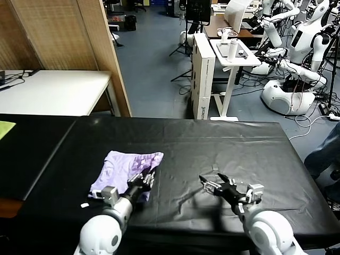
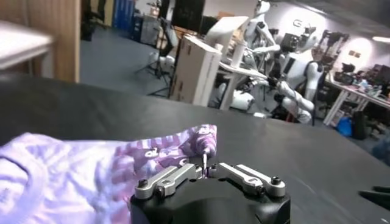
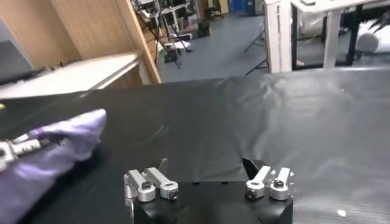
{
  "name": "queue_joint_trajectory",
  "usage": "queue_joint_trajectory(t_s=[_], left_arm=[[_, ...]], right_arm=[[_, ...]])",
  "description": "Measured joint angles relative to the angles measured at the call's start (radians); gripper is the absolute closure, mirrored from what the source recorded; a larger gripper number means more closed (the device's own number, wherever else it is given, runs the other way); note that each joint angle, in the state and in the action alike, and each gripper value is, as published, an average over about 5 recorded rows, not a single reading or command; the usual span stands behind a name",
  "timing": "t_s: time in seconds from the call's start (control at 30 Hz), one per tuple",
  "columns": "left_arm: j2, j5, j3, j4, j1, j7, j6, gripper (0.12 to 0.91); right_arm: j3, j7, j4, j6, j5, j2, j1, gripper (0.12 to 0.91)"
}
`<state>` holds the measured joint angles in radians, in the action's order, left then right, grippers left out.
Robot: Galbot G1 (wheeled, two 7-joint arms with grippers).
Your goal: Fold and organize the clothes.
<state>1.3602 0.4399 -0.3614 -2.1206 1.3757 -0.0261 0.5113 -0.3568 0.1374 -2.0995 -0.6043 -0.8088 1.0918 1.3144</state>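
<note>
The clothes are one pale lavender T-shirt [image 1: 123, 166] with a purple print, lying folded in a loose bundle on the black table, left of centre. My left gripper [image 1: 147, 178] sits at the shirt's near right edge. In the left wrist view its jaws [image 2: 205, 161] stand together with a fold of the printed fabric [image 2: 183, 143] pinched between them. My right gripper [image 1: 213, 184] hovers low over bare tablecloth to the right of the shirt, open and holding nothing. The right wrist view shows its fingertips [image 3: 207, 165] spread wide and the shirt [image 3: 61, 143] off to one side.
The black tablecloth [image 1: 244, 149] is wrinkled between the two grippers. A yellow-green cloth scrap [image 1: 5, 128] lies at the far left edge. Behind stand a white table [image 1: 53, 90], a wooden partition [image 1: 101, 48], a white cart [image 1: 234, 53] and other robots [image 1: 297, 64].
</note>
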Motion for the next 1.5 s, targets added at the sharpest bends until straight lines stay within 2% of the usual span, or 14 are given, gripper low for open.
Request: queue_joint_trajectory(t_s=[0.13, 0.23, 0.33, 0.63, 0.67, 0.73, 0.87, 1.0, 1.1, 1.4, 1.5], left_arm=[[-0.024, -0.003, -0.019, -0.035, 0.013, 0.000, -0.018, 0.277], [-0.046, -0.003, -0.046, -0.057, 0.024, -0.006, -0.029, 0.155], [-0.064, -0.006, -0.080, -0.073, 0.038, -0.007, -0.034, 0.127], [-0.074, -0.013, -0.143, -0.091, 0.071, -0.008, -0.039, 0.123], [-0.074, -0.013, -0.147, -0.091, 0.071, -0.007, -0.040, 0.123], [-0.073, -0.013, -0.153, -0.091, 0.071, -0.007, -0.041, 0.123], [-0.073, -0.014, -0.163, -0.089, 0.069, -0.007, -0.043, 0.123], [-0.077, -0.013, -0.174, -0.087, 0.070, -0.007, -0.045, 0.123], [-0.082, -0.010, -0.186, -0.084, 0.073, -0.007, -0.047, 0.123], [-0.088, 0.012, -0.202, -0.060, 0.070, -0.012, -0.052, 0.123], [-0.088, 0.023, -0.203, -0.059, 0.069, -0.024, -0.053, 0.123]], right_arm=[[0.068, 0.001, 0.034, -0.020, -0.075, 0.023, -0.057, 0.118], [0.120, 0.005, 0.065, -0.020, -0.100, 0.045, -0.103, 0.118], [0.166, 0.009, 0.101, -0.019, -0.103, 0.070, -0.147, 0.118], [0.274, 0.004, 0.219, -0.012, -0.088, 0.161, -0.240, 0.130], [0.279, 0.003, 0.230, -0.012, -0.085, 0.168, -0.243, 0.149], [0.288, -0.001, 0.246, -0.008, -0.078, 0.180, -0.245, 0.241], [0.291, -0.013, 0.258, 0.006, -0.058, 0.189, -0.241, 0.537], [0.275, -0.015, 0.247, 0.014, -0.036, 0.173, -0.234, 0.780], [0.251, -0.015, 0.230, 0.009, -0.016, 0.145, -0.233, 0.879], [0.130, -0.037, 0.193, -0.038, 0.013, -0.011, -0.200, 0.883], [0.089, -0.057, 0.184, -0.038, 0.018, -0.050, -0.189, 0.808]])
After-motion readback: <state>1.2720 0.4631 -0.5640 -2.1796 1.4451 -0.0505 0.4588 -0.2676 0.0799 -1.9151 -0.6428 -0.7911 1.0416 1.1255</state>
